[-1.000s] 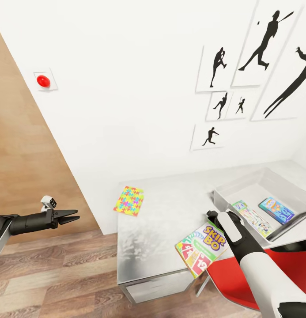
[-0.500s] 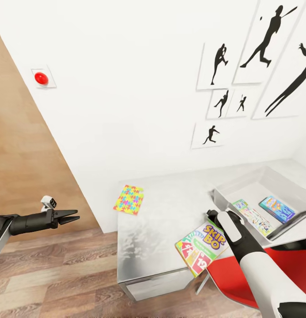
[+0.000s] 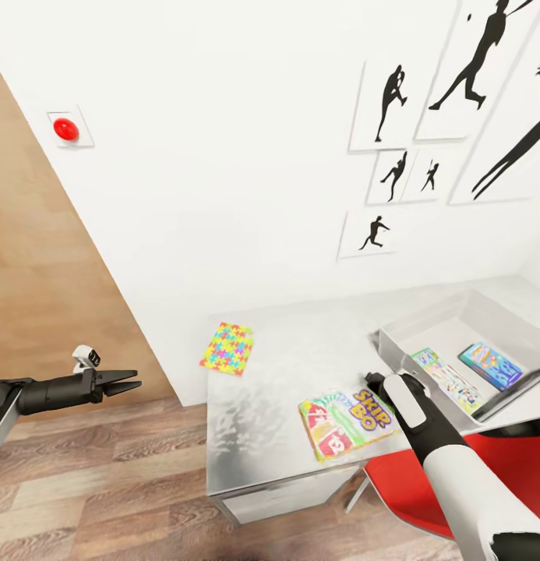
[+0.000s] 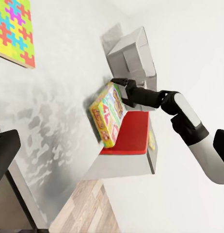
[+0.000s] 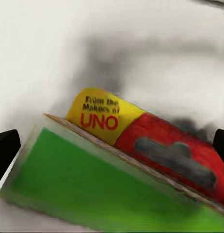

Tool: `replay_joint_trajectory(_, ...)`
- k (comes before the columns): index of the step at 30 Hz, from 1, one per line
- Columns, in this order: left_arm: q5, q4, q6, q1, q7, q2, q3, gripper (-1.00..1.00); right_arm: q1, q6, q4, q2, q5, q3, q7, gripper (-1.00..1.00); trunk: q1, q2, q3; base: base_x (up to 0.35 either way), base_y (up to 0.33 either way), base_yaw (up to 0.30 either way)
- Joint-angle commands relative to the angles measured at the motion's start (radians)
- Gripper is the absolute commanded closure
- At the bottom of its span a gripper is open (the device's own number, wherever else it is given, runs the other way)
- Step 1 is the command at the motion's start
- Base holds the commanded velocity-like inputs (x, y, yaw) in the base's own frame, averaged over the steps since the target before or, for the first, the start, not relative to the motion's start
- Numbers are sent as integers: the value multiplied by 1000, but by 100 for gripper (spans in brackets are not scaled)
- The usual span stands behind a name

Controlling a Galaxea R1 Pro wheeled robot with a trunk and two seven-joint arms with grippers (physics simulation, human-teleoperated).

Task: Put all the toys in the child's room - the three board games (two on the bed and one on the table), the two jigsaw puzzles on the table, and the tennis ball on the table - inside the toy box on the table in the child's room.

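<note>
- Two boxes already lie in the toy box [image 3: 398, 335]; one board game [image 3: 346, 421], the Skip-Bo box, is outside it near the front edge of the table [image 3: 301, 351].
- Change: half a second ago this box hung past the table edge, turned more; now it lies further in, rotated, tilted in the left wrist view.
- Right gripper [image 3: 375, 383]: at the box's corner nearest the bin; fingertips stand wide at the frame edges in the right wrist view, so spread, not pinching.
- Left gripper [image 3: 128, 381]: over the floor, well apart, fingers spread open, holding nothing.
- Jigsaw puzzle [image 3: 227, 348] untouched at the table's far-left corner.
- Judgement: box no longer at risk of falling; grasp still needed.
</note>
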Motion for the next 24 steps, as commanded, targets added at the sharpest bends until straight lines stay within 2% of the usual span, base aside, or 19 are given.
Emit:
replay_joint_trajectory(1, 0, 0, 11, -1, -4, 0, 0, -100, 0, 1, 1, -1, -19, 4, -7, -100, 1, -2, -2, 0, 0, 0)
replay_joint_trajectory(24, 0, 0, 11, -1, -4, 1, 0, -100, 1, 1, 12, 0, -19, 6, -7, -100, 1, -2, -3, -10, 0, 0)
